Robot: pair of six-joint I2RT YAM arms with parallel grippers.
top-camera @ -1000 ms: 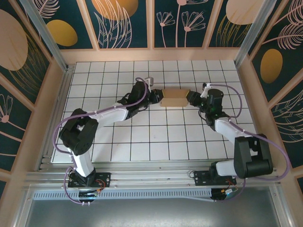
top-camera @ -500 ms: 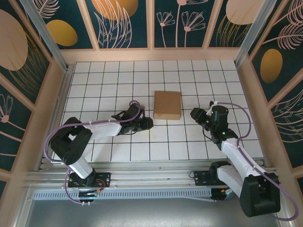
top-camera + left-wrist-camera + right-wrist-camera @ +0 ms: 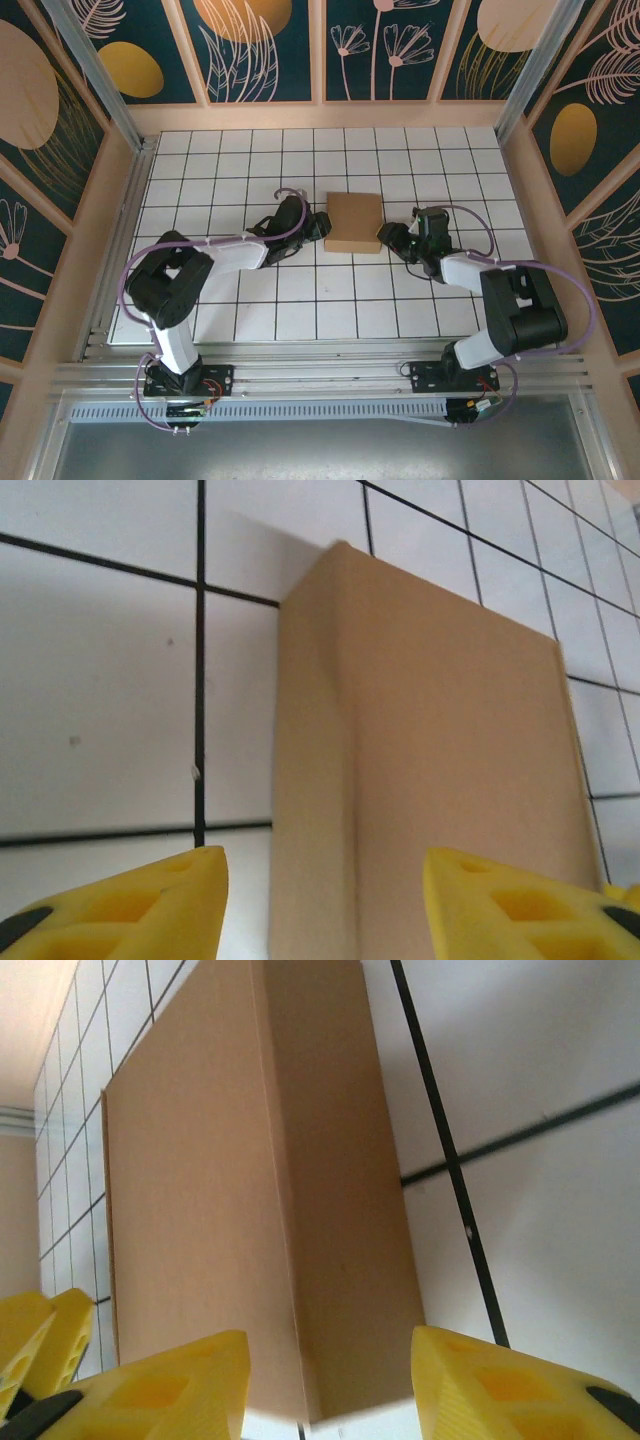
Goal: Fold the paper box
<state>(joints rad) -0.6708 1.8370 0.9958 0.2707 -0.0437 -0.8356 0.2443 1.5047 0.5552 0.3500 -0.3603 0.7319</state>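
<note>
The paper box [image 3: 354,222] stands shut on the white grid table [image 3: 300,300], a plain brown rectangle. My left gripper [image 3: 319,229] sits low at its left side, open. In the left wrist view the box [image 3: 430,770] fills the middle, and its near corner edge stands between the yellow fingertips [image 3: 150,905] of that gripper [image 3: 325,910] without touching them. My right gripper [image 3: 389,238] is at the box's near right corner, open too. The right wrist view has the box [image 3: 230,1180] with its corner in the gap of the gripper [image 3: 330,1390].
Wooden walls [image 3: 320,115] with dark floral panels ring the table. An aluminium rail [image 3: 320,380] runs along the near edge by the arm bases. The left gripper's yellow fingers [image 3: 30,1345] peek in at the lower left of the right wrist view.
A second ago both grippers held the box by its ends. They let go and pulled back, leaving it on the table. Now both have returned to its near corners, jaws wider.
</note>
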